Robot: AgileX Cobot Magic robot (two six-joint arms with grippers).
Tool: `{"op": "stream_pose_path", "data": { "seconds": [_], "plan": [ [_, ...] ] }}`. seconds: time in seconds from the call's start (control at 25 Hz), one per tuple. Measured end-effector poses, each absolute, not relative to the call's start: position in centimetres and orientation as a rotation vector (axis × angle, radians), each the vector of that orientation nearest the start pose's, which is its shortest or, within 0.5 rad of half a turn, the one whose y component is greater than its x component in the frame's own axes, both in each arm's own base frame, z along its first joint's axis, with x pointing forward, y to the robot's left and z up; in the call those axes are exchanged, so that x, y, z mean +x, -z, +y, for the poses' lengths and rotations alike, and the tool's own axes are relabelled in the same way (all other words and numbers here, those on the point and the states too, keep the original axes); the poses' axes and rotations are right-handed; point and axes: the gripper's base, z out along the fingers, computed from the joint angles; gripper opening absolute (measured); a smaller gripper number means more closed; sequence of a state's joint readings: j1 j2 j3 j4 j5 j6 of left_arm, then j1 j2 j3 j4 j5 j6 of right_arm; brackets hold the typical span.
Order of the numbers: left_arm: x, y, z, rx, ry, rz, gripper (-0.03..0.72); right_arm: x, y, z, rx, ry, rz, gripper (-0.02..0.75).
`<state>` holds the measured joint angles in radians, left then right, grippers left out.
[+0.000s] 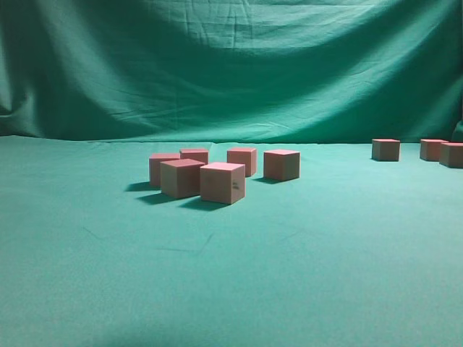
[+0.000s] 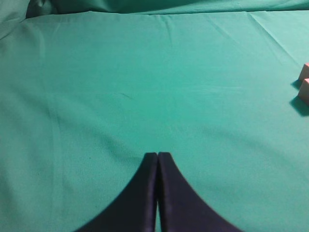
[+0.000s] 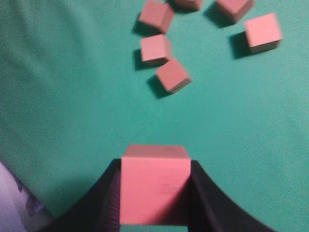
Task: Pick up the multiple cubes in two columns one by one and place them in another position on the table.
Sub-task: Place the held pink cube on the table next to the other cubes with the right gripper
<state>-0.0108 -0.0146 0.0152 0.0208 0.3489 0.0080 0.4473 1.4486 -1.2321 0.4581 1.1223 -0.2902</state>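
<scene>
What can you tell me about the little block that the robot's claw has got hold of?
The held cube is a plain, unmarked block, pink-red on its facing side with a duller brownish top, matte, sharp-edged and slightly blurred. It sits squarely between the two dark fingers of the right gripper, which press on its left and right sides. Nothing else touches it in the right wrist view, and it seems lifted above the green table, with the loose cubes lying farther ahead. The exterior view does not show it.

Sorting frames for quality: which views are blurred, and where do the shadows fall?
Right wrist view: soft all over, the held cube and the loose cubes smeared. Exterior view: fairly sharp, dim, cubes cast shadows to their left on the table. Left wrist view: sharp cloth, left gripper a dark silhouette.
</scene>
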Motion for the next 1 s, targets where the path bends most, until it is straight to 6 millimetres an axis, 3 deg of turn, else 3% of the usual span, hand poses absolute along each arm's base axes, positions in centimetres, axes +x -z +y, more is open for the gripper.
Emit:
{"op": "stream_pose_path", "data": {
  "seconds": [0.16,0.32,0.6,1.0],
  "plan": [
    [5.3,-17.7,0.0,0.03,-0.018,1.833,0.0,21.6,-29.8,19.4,-1.066,-0.578,2.646,0.268],
    [5.3,-17.7,0.0,0.03,-0.018,1.833,0.0,20.6,-28.5,21.7,-1.031,-0.495,2.692,0.268],
    [5.3,-17.7,0.0,0.03,-0.018,1.833,0.0,21.8,-25.6,22.1,-0.834,-0.235,2.821,0.268],
    [5.3,-17.7,0.0,0.03,-0.018,1.833,0.0,22.5,-21.9,24.0,-0.909,-0.121,2.847,0.268]
  ]
}}
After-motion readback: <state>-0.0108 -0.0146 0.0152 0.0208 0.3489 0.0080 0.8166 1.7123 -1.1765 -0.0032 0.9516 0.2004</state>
